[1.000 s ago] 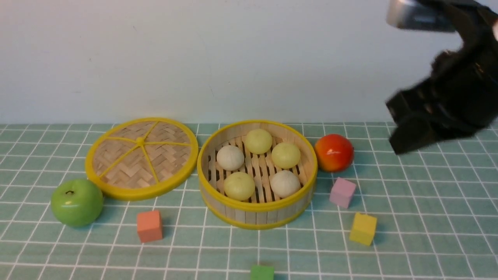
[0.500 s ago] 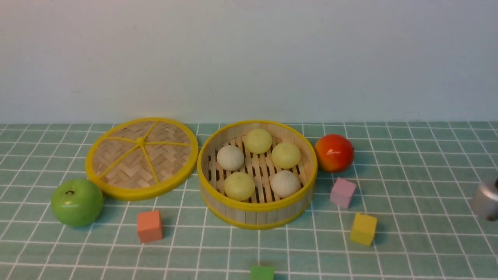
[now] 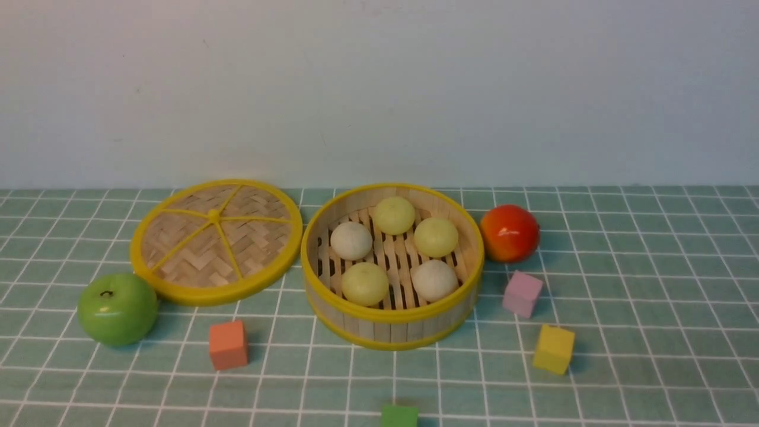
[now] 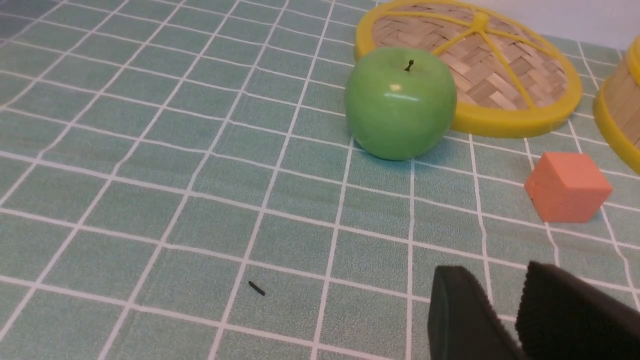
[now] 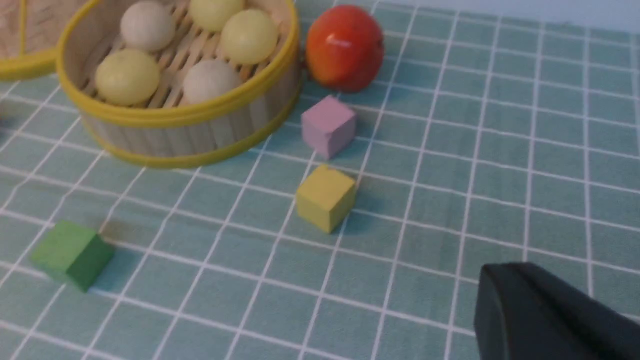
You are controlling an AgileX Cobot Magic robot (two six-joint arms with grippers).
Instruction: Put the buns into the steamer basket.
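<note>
The table (image 3: 652, 356) is covered by a pale green cloth printed with a grid of thin white lines; it lies flat and unwrinkled across the whole working area. Behind it a plain off-white wall (image 3: 379, 89) meets the cloth in a straight line.

The steamer basket (image 3: 392, 323) stands upright near the middle of the table, open at the top. All five buns (image 3: 436, 236) rest on its slatted floor: two off-white, three pale yellow-green, set in a loose ring, none stacked. The woven lid (image 3: 216, 240) lies flat just to the left of the basket, its yellow rim nearly touching the basket's rim.

A green apple (image 3: 117, 308) sits at the lid's near-left edge, touching or nearly touching it. A red-orange fruit (image 3: 509, 233) sits just right of the basket. An orange cube (image 3: 227, 344) lies near the front of the basket on the left, a pink cube (image 3: 522, 293) and a yellow cube (image 3: 553, 349) on the right, and a green cube (image 3: 399, 416) at the front edge of the front view.

Neither arm appears in the front view. In its wrist view, the left gripper (image 4: 505, 320) shows jaws slightly apart with a narrow gap and nothing between them, above bare cloth, well apart from the apple. The right gripper (image 5: 550, 310) shows jaws pressed together, empty, over bare cloth near the yellow cube.
</note>
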